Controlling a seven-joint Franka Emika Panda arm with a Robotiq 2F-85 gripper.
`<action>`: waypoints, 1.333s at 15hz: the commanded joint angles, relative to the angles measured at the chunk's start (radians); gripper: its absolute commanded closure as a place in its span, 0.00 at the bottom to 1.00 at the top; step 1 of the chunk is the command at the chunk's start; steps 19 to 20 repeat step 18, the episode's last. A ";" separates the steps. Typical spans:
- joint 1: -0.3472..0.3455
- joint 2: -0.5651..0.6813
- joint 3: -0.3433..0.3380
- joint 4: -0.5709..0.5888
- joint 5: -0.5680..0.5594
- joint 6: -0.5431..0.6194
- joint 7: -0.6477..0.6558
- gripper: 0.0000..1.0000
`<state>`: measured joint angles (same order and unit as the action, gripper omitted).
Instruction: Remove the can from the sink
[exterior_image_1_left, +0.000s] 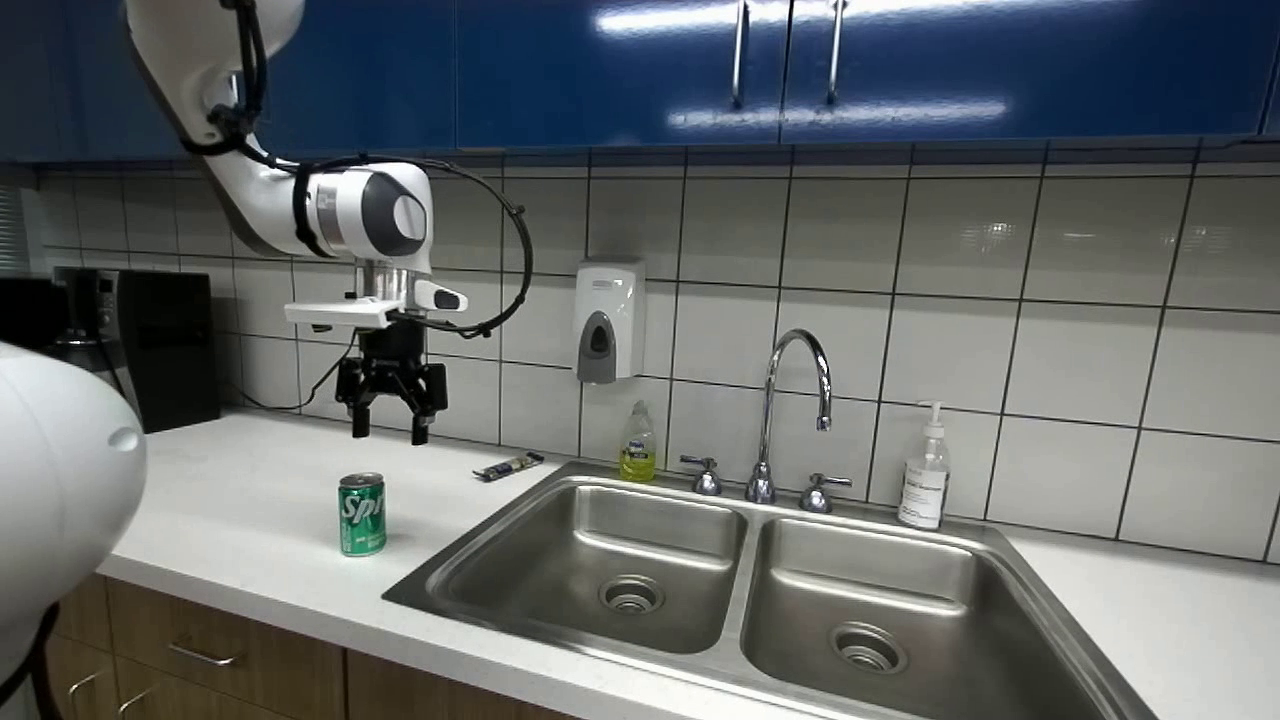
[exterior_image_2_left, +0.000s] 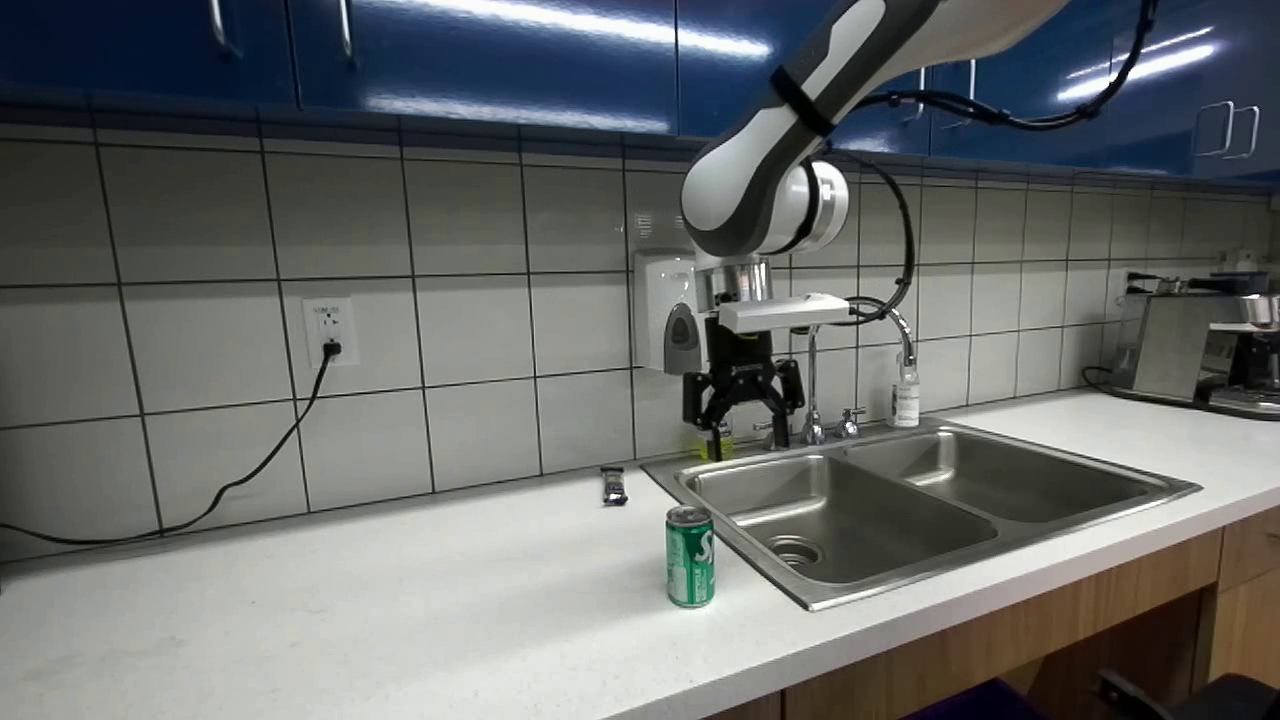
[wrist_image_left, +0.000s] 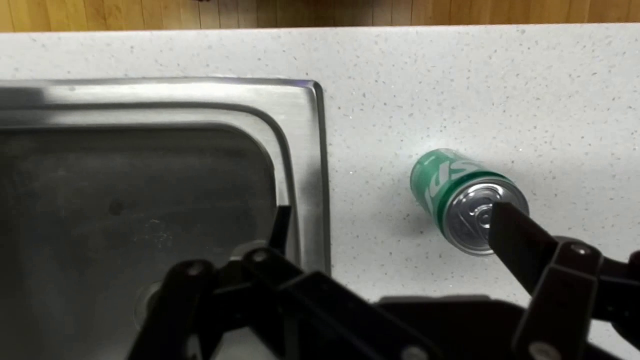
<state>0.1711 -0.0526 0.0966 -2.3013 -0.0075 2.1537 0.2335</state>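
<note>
Wrist view: the can (wrist_image_left: 464, 200) stands upright on the counter (wrist_image_left: 380, 100), beside the sink (wrist_image_left: 302, 130), a position presumably satisfying removal; the gripper (wrist_image_left: 391, 212) hangs higher, jaws apart and holding nothing, likely for clearance.

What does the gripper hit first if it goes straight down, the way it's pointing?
Possibly the can: one finger seems nearly above its side nearest the sink, though depth is unclear. If that finger clears it, the counter or the sink's rim comes first.
</note>
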 joint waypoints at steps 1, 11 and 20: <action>-0.044 -0.149 -0.006 -0.120 0.015 -0.017 0.046 0.00; -0.113 -0.293 -0.028 -0.231 0.046 -0.030 0.037 0.00; -0.113 -0.301 -0.028 -0.238 0.048 -0.031 0.038 0.00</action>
